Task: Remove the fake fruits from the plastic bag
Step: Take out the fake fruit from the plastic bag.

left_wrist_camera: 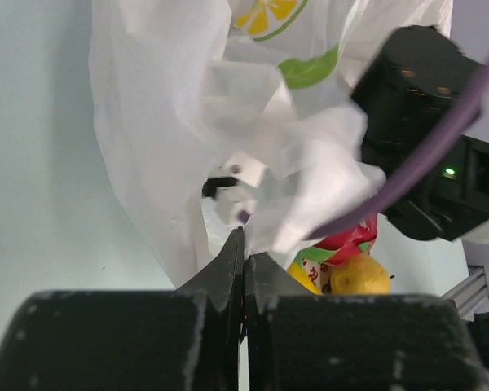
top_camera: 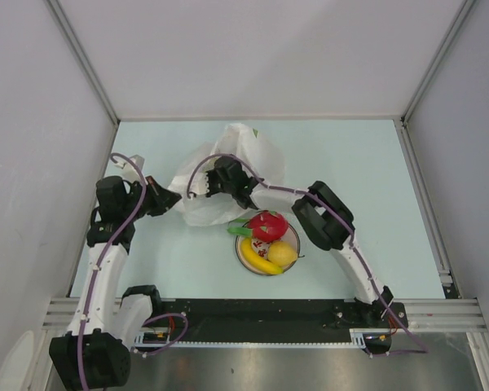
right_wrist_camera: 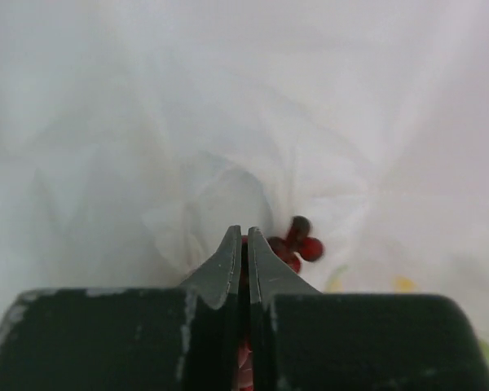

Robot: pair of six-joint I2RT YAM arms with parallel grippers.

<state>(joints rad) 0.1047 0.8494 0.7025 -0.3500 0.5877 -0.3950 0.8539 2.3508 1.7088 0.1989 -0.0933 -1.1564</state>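
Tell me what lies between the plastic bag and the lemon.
The red fruit with green leaves lies between the plastic bag and the lemon, close to the bag's near edge. The top external view shows it.

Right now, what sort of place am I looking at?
Likely a robot test booth: plain walls enclose a pale table, and a left arm and right arm are bolted to a dark rail.

Bright even light; wrist cams blurry, plastic bag (right_wrist_camera: 228, 122) washed-out.
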